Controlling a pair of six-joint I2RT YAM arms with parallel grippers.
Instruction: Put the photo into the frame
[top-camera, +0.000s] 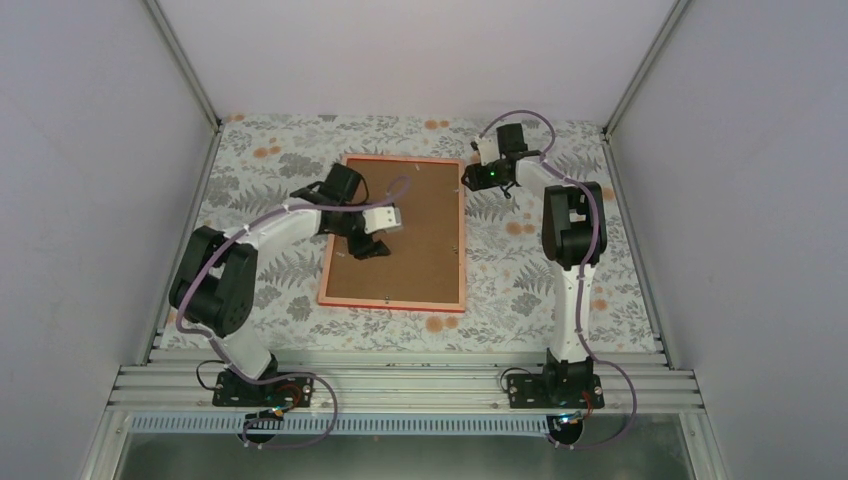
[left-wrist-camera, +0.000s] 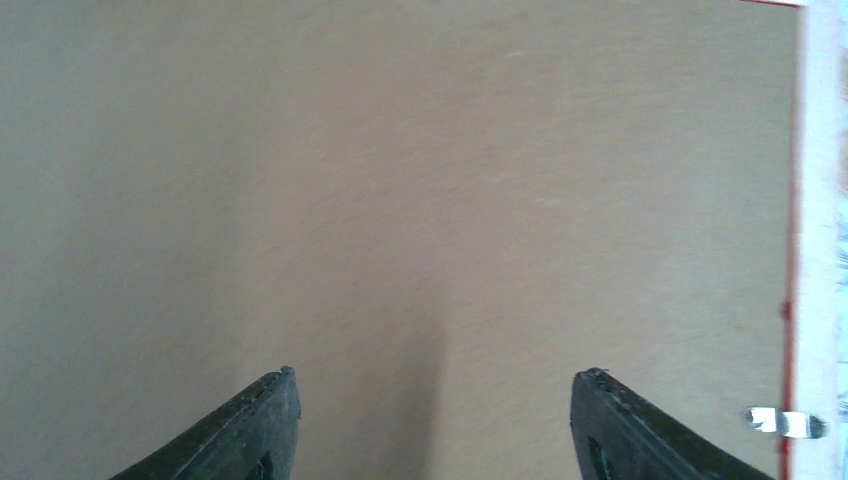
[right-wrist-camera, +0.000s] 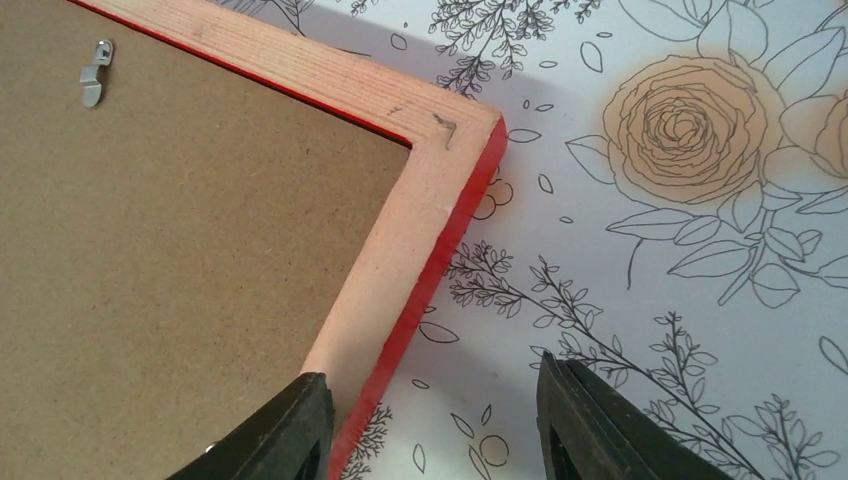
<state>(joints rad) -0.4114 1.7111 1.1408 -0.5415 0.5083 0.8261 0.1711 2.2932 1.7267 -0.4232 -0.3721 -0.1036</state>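
Observation:
The frame (top-camera: 392, 303) lies face down on the flowered cloth, its pale pink back up and its red edge (right-wrist-camera: 455, 235) showing. A brown backing board (top-camera: 415, 215) fills it. The photo is hidden. My left gripper (top-camera: 368, 248) hovers over the left half of the board, open, with only bare board (left-wrist-camera: 400, 180) between its fingers. At the frame's far right corner my right gripper (top-camera: 468, 184) stands open. In the right wrist view the right gripper (right-wrist-camera: 430, 368) straddles the red outer edge, one finger over the pink rim and the other over the cloth.
Small metal turn clips (right-wrist-camera: 95, 72) sit on the board by the rim, one also in the left wrist view (left-wrist-camera: 785, 422). The flowered tablecloth (top-camera: 540, 290) surrounds the frame. Grey walls enclose the table on three sides.

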